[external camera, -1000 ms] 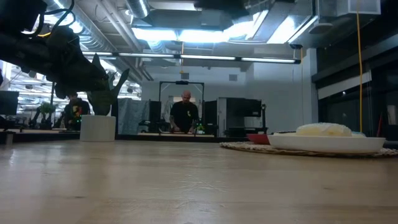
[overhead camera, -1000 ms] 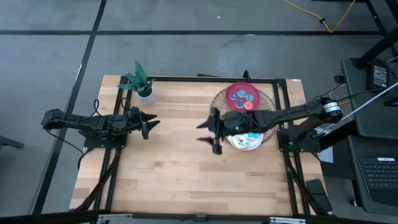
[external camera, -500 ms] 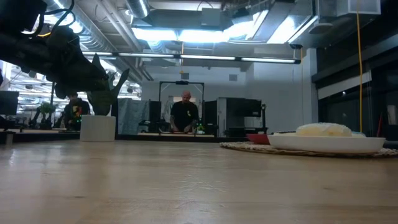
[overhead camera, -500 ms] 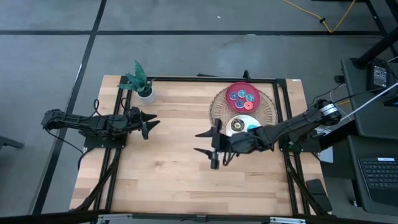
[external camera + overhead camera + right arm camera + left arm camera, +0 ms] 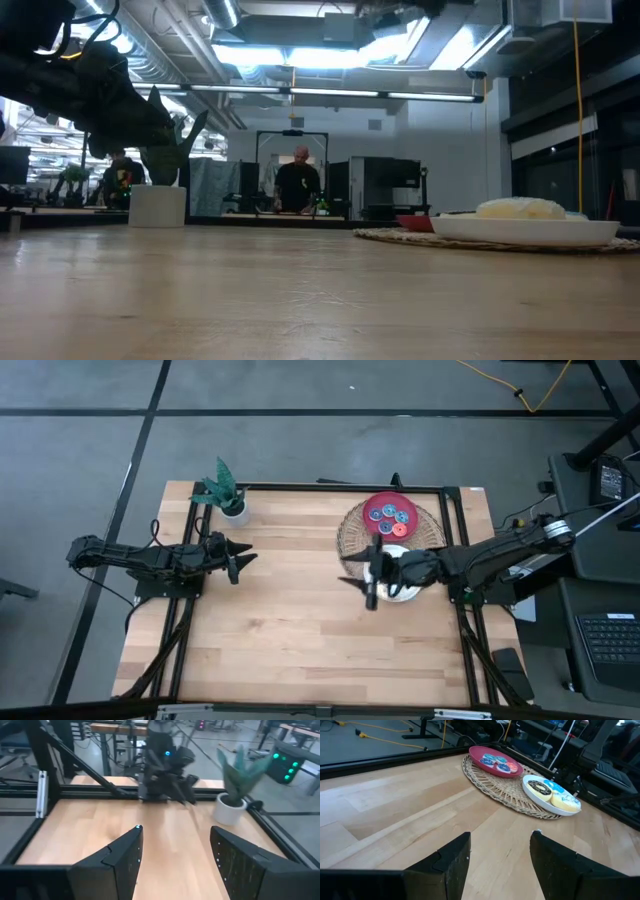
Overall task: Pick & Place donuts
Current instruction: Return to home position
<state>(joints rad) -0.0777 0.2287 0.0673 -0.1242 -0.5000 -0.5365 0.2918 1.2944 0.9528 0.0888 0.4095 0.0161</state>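
Sm. donuts (image 5: 392,515): on red plate (image 5: 479,753).
Lg. donuts (image 5: 538,787): on white plate (image 5: 544,804).
R gripper (image 5: 176,832): part open, empty, by plates.
L gripper (image 5: 500,837): part open, empty.
To do: prob. pick a donut.

Robotics lab or open workshop. Wood table (image 5: 290,620) in black metal frame (image 5: 320,486), on grey concrete floor (image 5: 300,440) with dark line markings. Yellow cable (image 5: 490,378) on floor beyond table; keyboard (image 5: 611,638) on desk right of table. Behind table: exposed ducts (image 5: 160,50), strip lights (image 5: 300,55), person (image 5: 297,180) at bench, gear with green lamps (image 5: 276,756).
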